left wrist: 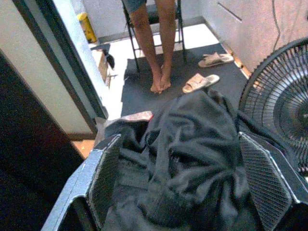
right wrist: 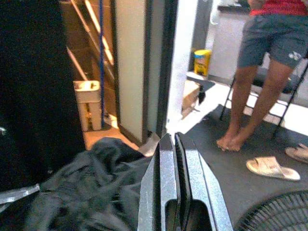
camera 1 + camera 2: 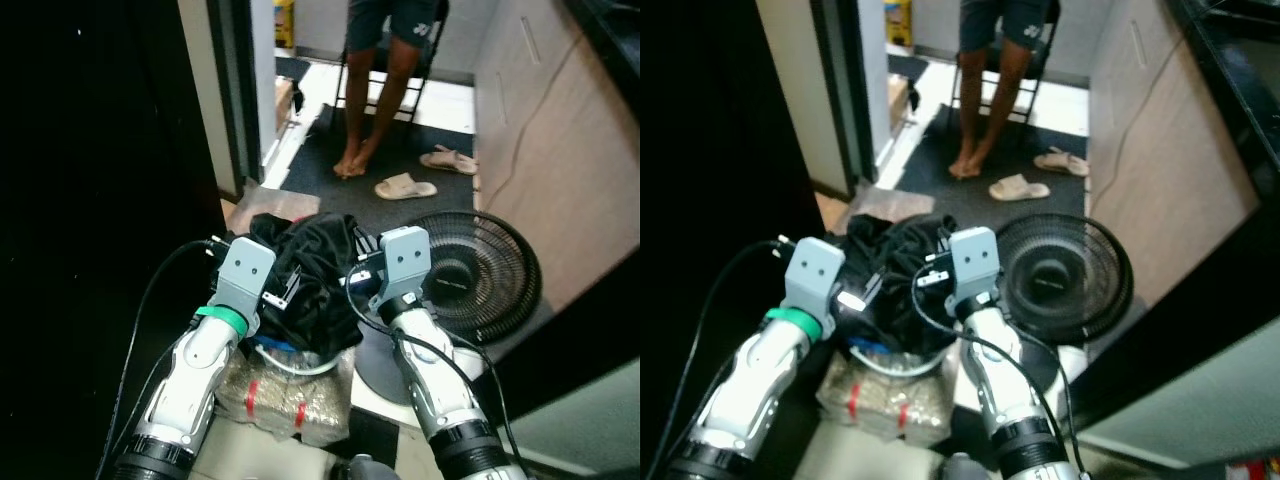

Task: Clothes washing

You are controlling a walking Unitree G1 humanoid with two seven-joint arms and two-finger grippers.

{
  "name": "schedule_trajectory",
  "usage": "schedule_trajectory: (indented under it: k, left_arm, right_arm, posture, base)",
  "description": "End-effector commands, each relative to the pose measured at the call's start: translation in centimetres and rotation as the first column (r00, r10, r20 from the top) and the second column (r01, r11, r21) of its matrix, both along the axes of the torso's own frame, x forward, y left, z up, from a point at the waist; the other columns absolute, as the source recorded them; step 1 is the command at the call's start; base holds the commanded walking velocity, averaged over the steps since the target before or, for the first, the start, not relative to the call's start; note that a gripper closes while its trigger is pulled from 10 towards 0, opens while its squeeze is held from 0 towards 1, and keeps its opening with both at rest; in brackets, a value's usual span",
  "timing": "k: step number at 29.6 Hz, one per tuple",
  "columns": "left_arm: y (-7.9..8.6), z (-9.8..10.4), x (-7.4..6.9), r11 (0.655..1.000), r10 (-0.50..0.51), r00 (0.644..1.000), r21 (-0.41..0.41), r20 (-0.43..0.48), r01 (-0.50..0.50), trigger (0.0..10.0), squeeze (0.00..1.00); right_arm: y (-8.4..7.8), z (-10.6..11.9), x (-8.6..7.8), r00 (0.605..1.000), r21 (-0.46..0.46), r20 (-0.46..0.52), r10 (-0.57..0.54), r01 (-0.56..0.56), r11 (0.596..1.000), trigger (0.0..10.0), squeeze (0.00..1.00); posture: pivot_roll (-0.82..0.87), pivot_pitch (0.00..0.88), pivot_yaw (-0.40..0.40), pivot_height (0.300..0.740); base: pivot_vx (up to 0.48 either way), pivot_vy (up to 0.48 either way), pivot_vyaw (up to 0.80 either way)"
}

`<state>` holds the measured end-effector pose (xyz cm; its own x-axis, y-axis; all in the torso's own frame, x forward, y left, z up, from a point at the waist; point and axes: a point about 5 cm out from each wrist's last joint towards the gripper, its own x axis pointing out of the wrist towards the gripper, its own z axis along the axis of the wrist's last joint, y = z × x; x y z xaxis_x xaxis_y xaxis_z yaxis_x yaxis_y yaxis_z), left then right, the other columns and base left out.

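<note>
The left tool (image 1: 185,192) stood spread around the dark clothes (image 3: 315,275) heaped in a white basket (image 3: 300,362); the right tool (image 2: 176,159) was clenched empty beside them. Closing deep into the bundle seemed wise, clear of the fan (image 3: 470,270) nearby.

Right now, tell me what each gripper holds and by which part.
Nothing is held. The left gripper is open around the top of the black clothes, not closed on them. The right gripper is shut and empty beside the pile.
</note>
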<state>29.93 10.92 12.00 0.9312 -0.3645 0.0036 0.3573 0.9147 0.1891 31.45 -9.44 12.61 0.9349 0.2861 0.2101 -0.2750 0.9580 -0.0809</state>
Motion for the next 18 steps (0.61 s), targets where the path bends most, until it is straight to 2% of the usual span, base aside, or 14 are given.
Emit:
schedule_trajectory:
  k: [1,18]
  left_arm:
    - [0.25,-0.47,-0.24,1.0,0.007,1.0,0.01,-0.022,-0.007,10.0,0.0]
    - [0.21,-0.51,-0.24,1.0,0.002,1.0,0.009,-0.022,-0.001,10.0,0.0]
  right_arm:
    - [-0.07,-0.28,-0.14,1.0,0.01,-0.013,-0.008,0.008,1.0,10.0,0.0]
    - [0.03,-0.22,-0.08,1.0,0.008,-0.011,-0.002,0.003,1.0,10.0,0.0]
  posture:
    - [-0.03,0.003,0.034,0.74]
    - [-0.03,0.0,0.033,0.74]
  base:
    - [0.0,0.0,0.0]
    - [0.0,0.0,0.0]
